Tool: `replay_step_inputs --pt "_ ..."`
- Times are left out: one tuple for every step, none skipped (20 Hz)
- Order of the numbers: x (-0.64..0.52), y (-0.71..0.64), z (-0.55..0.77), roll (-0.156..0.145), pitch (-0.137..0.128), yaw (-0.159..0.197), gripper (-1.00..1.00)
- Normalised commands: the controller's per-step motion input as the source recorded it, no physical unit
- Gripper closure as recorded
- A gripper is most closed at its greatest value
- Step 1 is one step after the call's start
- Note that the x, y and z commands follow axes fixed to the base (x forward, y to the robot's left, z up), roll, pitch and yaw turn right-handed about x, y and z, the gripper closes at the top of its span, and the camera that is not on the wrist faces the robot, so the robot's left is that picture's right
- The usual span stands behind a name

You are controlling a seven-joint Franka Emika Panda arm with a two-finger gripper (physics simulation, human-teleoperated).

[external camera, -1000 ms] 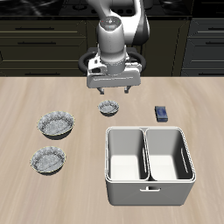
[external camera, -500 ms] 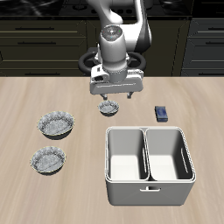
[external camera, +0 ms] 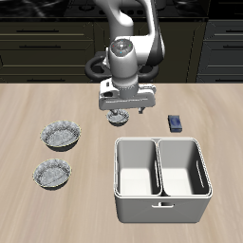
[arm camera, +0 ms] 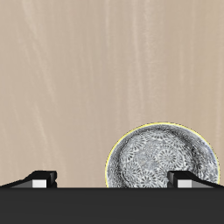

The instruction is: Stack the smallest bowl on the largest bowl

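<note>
The smallest bowl (external camera: 118, 119) is a tiny grey-silver bowl with a thin yellow rim on the wooden table, partly hidden by my gripper (external camera: 122, 111). My gripper hangs just above it, open and empty. In the wrist view the small bowl (arm camera: 163, 161) lies close below, by the right fingertip. The largest bowl (external camera: 62, 135), wide with dark fluted sides, stands to the left of the small bowl and nearer the front. The paler, shallower bowl (external camera: 52, 174) sits nearer the table's front edge.
A white two-compartment bin (external camera: 161, 178) stands near the front edge. A small dark blue block (external camera: 176, 122) lies beside the small bowl, behind the bin. Dark cabinets run behind the table.
My gripper has come down toward the small bowl and now covers part of it. The bowls, bin and block have not moved.
</note>
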Motion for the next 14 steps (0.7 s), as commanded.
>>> replay_step_inputs --pt "-0.02 -0.02 0.01 0.0 0.0 0.0 -1.0" --pt "0.02 0.06 -0.44 0.012 0.066 0.009 -1.0" --pt "-0.03 0.06 -0.21 0.027 0.048 -0.018 -1.0" --pt "-0.03 0.05 -0.19 0.028 0.036 0.003 -1.0" --pt "-0.05 0.02 -0.17 -0.019 -0.001 0.014 -1.0" --pt "-0.03 -0.01 0.01 0.0 0.0 0.0 -1.0" --pt "0.04 0.07 -0.32 0.015 0.083 -0.002 -1.0" --pt "-0.03 0.07 -0.2 0.016 0.033 0.035 -1.0" --pt "-0.03 -0.02 -0.16 -0.011 0.027 0.008 -1.0" --pt "0.01 0.09 -0.43 0.048 0.089 -0.042 -1.0" --pt "-0.06 -0.04 0.01 0.0 0.0 0.0 -1.0" --pt "-0.05 0.07 -0.26 0.089 0.026 -0.012 -1.0" --pt "-0.06 0.02 -0.31 0.036 0.023 0.024 -1.0" --pt "-0.05 -0.03 0.0 0.0 0.0 0.0 -1.0"
